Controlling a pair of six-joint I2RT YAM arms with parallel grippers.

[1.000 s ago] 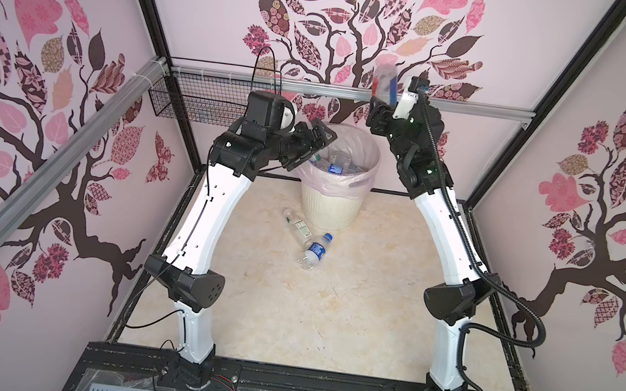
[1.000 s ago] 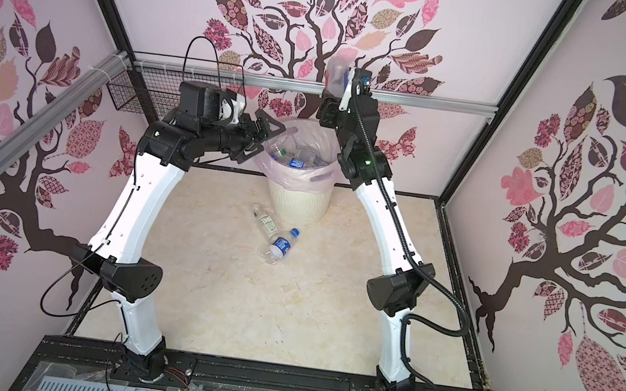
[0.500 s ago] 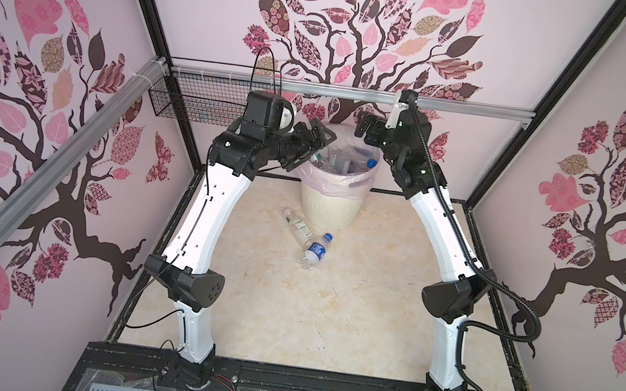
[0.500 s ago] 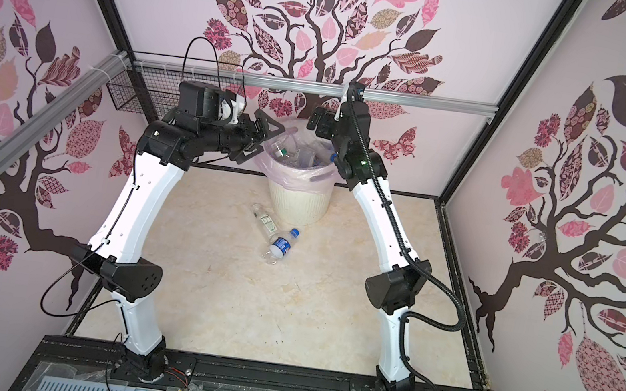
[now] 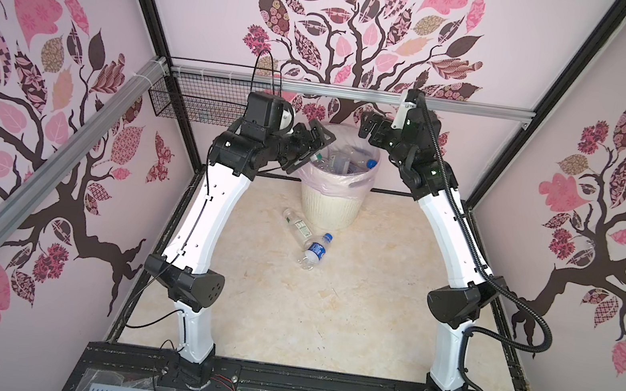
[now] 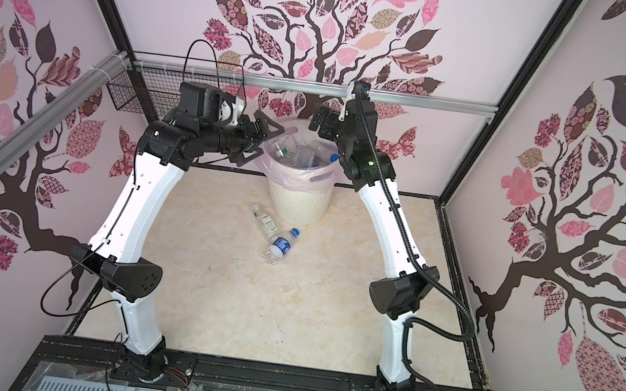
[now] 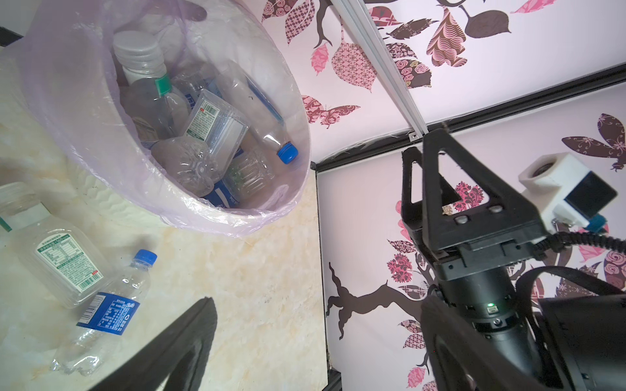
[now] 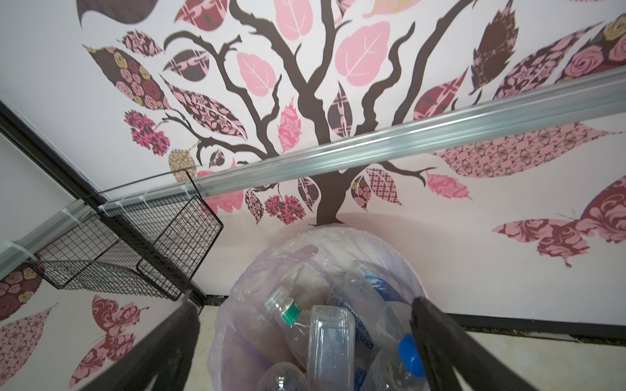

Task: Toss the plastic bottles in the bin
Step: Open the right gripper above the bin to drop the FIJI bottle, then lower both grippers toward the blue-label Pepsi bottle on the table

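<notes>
Bin's crammed! The heap of plastic bottles [image 5: 346,160] hides whatever lies deeper, and the pink liner [image 5: 320,180] blurs the sides. In both top views the left end effector [image 5: 309,150] covers the left rim of the bin [image 5: 328,207], jaws wide and empty. The right end effector [image 5: 370,127] hangs over the far right rim, also wide, nothing held. A black wire basket [image 5: 199,104] sits back left, well apart. Two strays lie touching on the surface [image 5: 286,306], just before the bin: a clear white-labelled bottle [image 5: 297,225], its neck cut off in the left wrist view, and a dented blue-labelled bottle [image 5: 315,250] with a blue cap.
</notes>
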